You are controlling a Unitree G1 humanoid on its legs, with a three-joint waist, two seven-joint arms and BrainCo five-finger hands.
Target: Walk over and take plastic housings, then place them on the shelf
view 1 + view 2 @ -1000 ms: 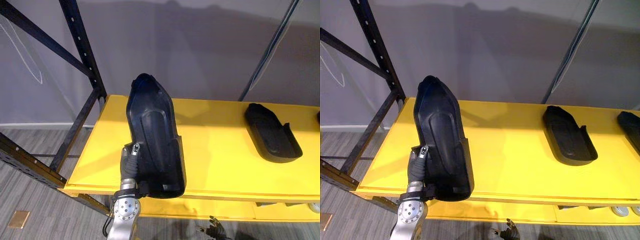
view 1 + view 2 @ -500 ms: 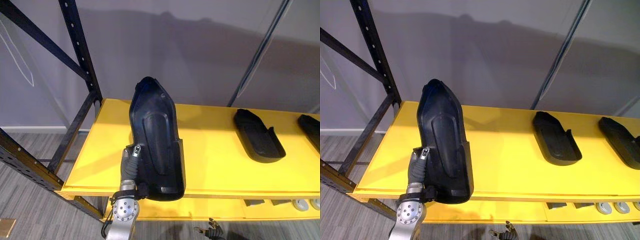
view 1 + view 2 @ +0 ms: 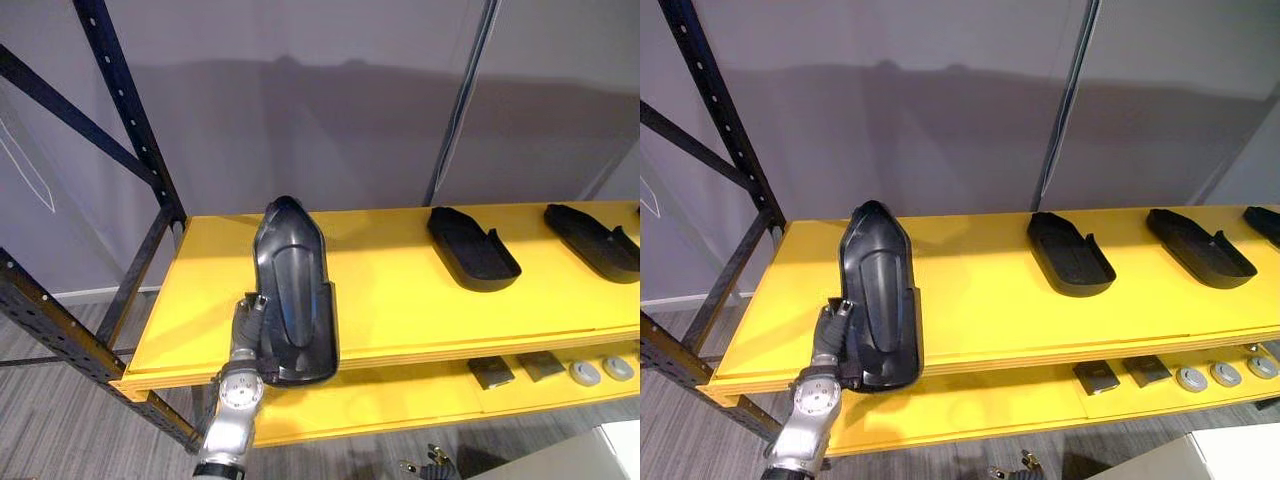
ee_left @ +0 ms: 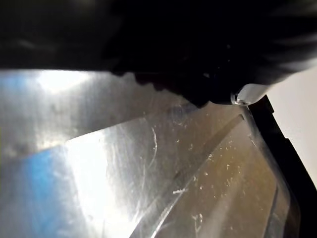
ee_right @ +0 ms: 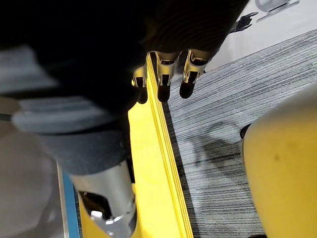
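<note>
One plastic housing, black and long, lies lengthways at the left end of the yellow shelf. Its narrow tip points toward the back wall and its broad near end hangs just past the front edge. You can read the reason from the grip: the left robot hand holds it by that near end, so the overhang leaves room for whatever reaches beneath. Its thumb is hooked over the left rim onto the hollow inside, while the fingers pass under the shell out of sight, so the hold looks like a pinch on the rim. You cannot tell from these views whether the shell's weight rests on the board or hangs in the grip. You may take the placing step as nearly done, with the release not yet made. To the right, well apart, a second housing and a third housing sit hollow side up and turned much the same way, with a fourth housing at the far right. That row suggests why this one goes at the left, as the next in line. The right robot hand hangs low with its fingers loose and straight, beside the shelf's yellow edge above the grey floor, out of the way. Below, a lower shelf carries small grey parts.
</note>
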